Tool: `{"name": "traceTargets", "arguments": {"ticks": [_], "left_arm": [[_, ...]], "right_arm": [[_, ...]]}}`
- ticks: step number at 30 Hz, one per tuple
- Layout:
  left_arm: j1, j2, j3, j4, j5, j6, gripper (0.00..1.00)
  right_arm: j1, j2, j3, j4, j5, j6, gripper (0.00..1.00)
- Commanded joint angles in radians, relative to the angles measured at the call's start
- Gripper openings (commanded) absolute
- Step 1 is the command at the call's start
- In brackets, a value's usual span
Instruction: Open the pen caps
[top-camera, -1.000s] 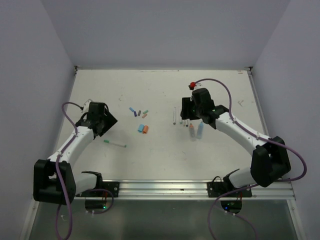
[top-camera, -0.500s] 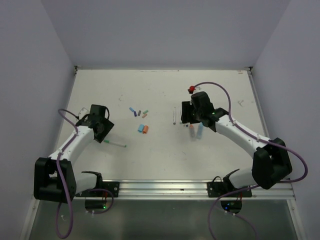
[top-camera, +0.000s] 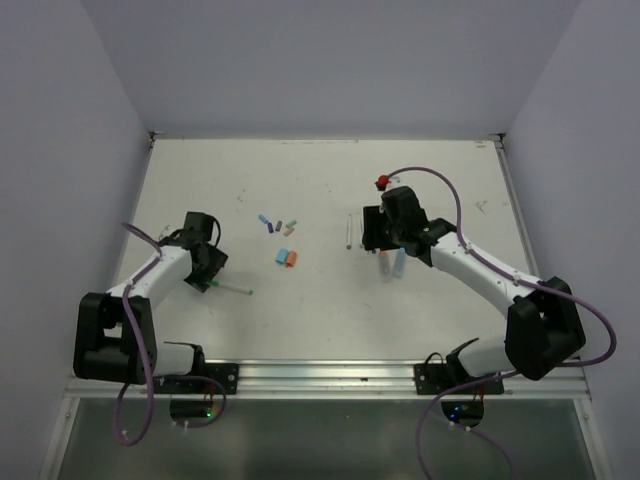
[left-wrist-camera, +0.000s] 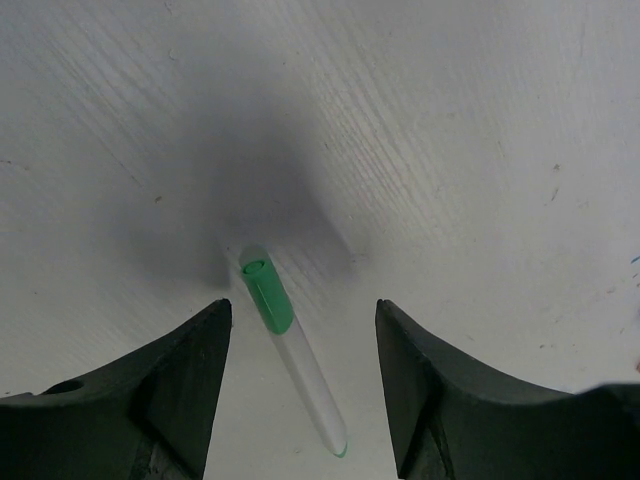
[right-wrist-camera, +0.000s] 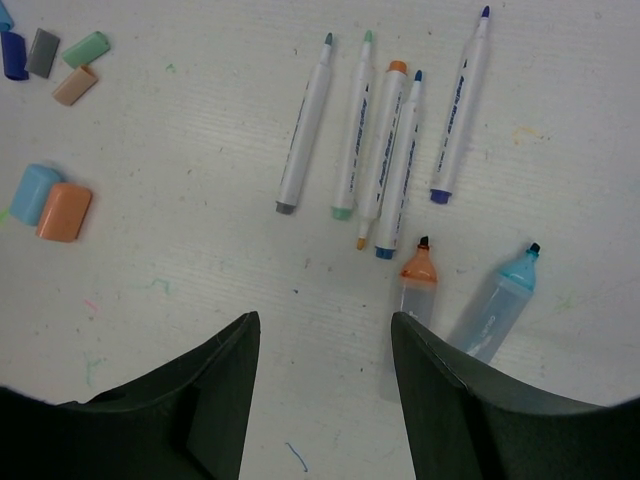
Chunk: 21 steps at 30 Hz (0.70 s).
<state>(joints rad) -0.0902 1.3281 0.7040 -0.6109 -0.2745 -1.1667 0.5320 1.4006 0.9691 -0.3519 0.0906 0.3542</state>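
Observation:
A thin pale pen (left-wrist-camera: 305, 385) with a green cap (left-wrist-camera: 266, 292) on its far end lies on the table between the fingers of my left gripper (left-wrist-camera: 302, 312), which is open and touches nothing. In the top view that gripper (top-camera: 207, 275) hangs over the pen's left end (top-camera: 232, 289). My right gripper (right-wrist-camera: 324, 325) is open and empty above bare table. Loose pen caps lie apart: a light blue one (right-wrist-camera: 32, 192), an orange one (right-wrist-camera: 64, 211), and small ones (right-wrist-camera: 84, 48) at the upper left.
Several uncapped thin pens (right-wrist-camera: 380, 150) lie side by side ahead of the right gripper. An orange marker (right-wrist-camera: 415, 290) and a light blue marker (right-wrist-camera: 495, 300) lie by its right finger. White walls (top-camera: 90, 150) close in the table.
My left gripper has moved nearer and down over the green-capped pen, its jaws narrowing a little. The right arm has barely shifted.

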Motion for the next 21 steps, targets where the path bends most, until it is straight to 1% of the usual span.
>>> {"name": "traceTargets", "arguments": {"ticks": [1,8,14,17,18,20,21], "left_arm": [[0.015,0.025,-0.008,0.019,-0.014,-0.028,0.62],[0.029,0.045,-0.027,0.019,-0.006,-0.040,0.57],[0.032,0.082,-0.032,0.023,-0.009,-0.030,0.51],[0.032,0.091,-0.046,0.056,0.000,-0.016,0.40],[0.033,0.092,-0.060,0.065,0.004,-0.011,0.33],[0.040,0.094,-0.070,0.102,0.029,0.002,0.26],[0.040,0.095,-0.072,0.109,0.034,0.015,0.20]], "right_arm": [[0.006,-0.035,-0.007,0.008,0.023,-0.012,0.59],[0.011,-0.032,-0.009,0.013,0.018,-0.008,0.59],[0.016,-0.034,-0.010,0.013,0.024,-0.008,0.59],[0.019,-0.035,-0.007,0.010,0.028,-0.008,0.59],[0.020,-0.035,-0.007,0.010,0.026,-0.008,0.59],[0.025,-0.035,-0.003,0.005,0.026,-0.006,0.59],[0.028,-0.034,0.000,0.001,0.026,-0.008,0.59]]}}
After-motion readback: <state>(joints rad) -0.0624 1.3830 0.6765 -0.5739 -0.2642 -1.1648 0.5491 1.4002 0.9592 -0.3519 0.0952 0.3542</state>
